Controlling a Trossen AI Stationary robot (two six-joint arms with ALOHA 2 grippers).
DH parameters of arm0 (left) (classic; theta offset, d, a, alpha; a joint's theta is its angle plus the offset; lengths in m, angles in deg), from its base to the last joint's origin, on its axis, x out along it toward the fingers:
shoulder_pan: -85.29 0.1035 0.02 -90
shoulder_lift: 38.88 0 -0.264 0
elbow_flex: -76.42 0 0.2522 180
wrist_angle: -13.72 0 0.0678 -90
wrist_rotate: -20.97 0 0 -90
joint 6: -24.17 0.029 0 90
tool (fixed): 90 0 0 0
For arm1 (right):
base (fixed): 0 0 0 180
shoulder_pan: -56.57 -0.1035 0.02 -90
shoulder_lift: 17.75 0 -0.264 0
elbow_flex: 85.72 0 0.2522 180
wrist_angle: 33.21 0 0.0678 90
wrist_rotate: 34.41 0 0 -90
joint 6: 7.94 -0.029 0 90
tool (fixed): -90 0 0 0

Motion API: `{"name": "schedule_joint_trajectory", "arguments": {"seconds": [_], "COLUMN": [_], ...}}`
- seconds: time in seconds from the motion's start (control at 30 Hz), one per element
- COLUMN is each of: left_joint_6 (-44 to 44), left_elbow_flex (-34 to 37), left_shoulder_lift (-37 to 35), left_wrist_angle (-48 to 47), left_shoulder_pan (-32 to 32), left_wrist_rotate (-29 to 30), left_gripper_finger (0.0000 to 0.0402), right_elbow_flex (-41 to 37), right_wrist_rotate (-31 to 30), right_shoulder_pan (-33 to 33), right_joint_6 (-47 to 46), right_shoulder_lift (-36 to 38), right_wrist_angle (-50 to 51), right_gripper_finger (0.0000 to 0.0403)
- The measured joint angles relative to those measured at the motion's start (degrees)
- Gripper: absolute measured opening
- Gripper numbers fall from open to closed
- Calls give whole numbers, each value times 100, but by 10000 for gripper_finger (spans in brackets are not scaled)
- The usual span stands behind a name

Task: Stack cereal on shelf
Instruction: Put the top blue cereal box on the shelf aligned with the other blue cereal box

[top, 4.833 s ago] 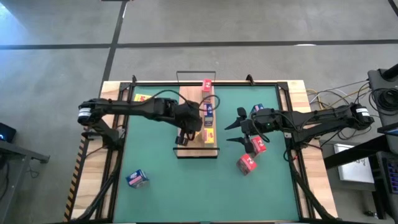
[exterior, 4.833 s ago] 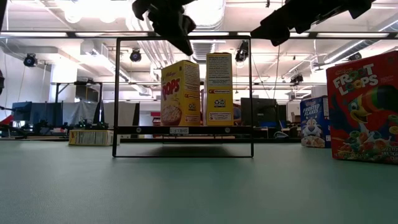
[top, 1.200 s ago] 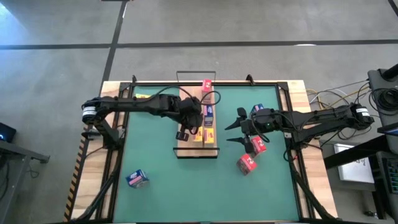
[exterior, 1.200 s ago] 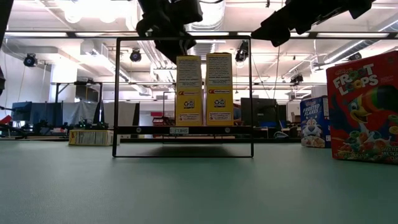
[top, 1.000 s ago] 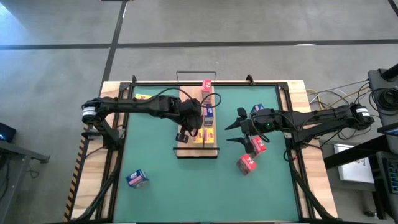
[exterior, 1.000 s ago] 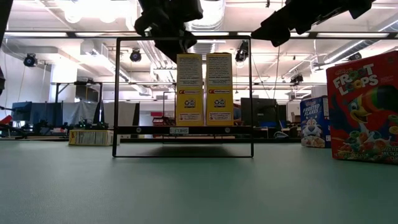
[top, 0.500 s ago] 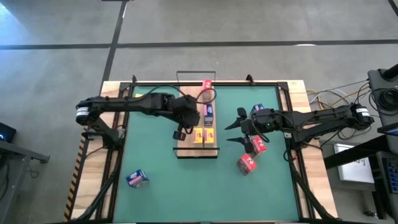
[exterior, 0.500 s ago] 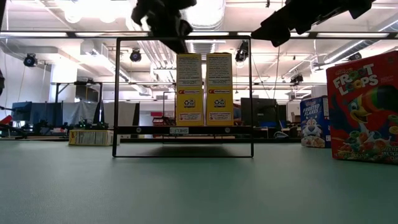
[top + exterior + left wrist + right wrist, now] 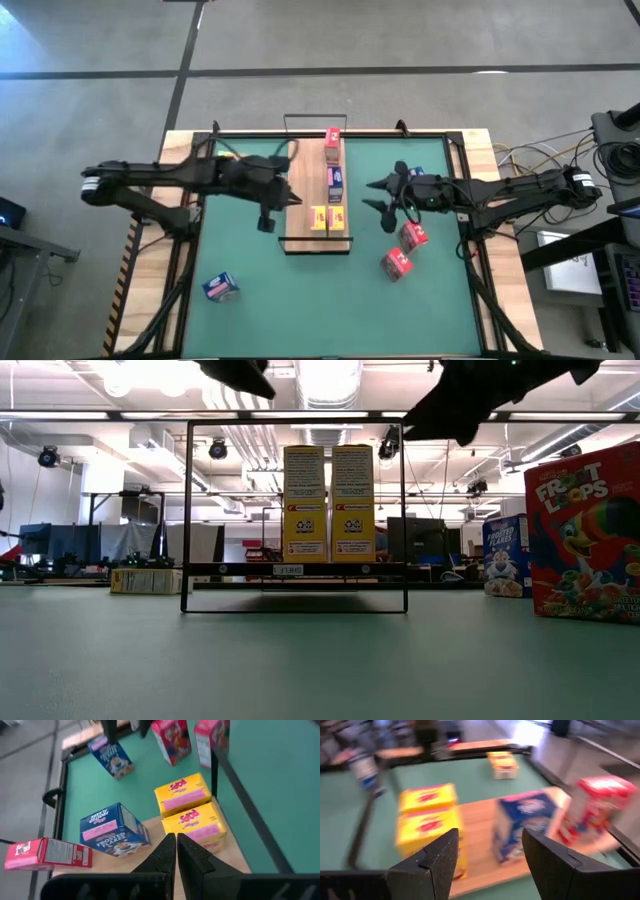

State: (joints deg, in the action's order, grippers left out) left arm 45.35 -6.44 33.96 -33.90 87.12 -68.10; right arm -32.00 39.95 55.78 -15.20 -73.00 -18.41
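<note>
Wire frame (image 9: 405,510) fences yellow boxes (image 9: 328,217) on shelf (image 9: 298,238)

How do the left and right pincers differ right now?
The left pincer is shut, its fingers pressed together; the right pincer is about half open. The left pincer hangs off the left side of the long light-wood board, the right pincer off its right side. Both are empty and touch no box.
</note>
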Motion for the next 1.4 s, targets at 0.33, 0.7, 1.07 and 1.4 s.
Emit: {"name": "schedule_joint_trajectory", "arguments": {"seconds": [0.33,0.7,1.07,1.4], "left_joint_6": [-375,-223,-220,-221], "left_elbow_flex": [1503,2059,2065,2081], "left_shoulder_lift": [-1204,-1383,-1318,-1320], "left_wrist_angle": [1570,2156,2288,2278], "left_shoulder_pan": [-57,-57,-57,-57], "left_wrist_rotate": [9,13,15,13], "left_gripper_finger": [0,0,0,0], "right_elbow_flex": [727,2102,1732,1779], "right_wrist_rotate": [-845,-776,75,14], "right_shoulder_pan": [474,1873,2552,2548], "right_joint_6": [-2095,-3572,-3920,-3790], "right_shoulder_lift": [7,-11,-326,-1232], "right_wrist_angle": [1767,5753,6186,6358], "right_gripper_finger": [210,210,210,210]}}
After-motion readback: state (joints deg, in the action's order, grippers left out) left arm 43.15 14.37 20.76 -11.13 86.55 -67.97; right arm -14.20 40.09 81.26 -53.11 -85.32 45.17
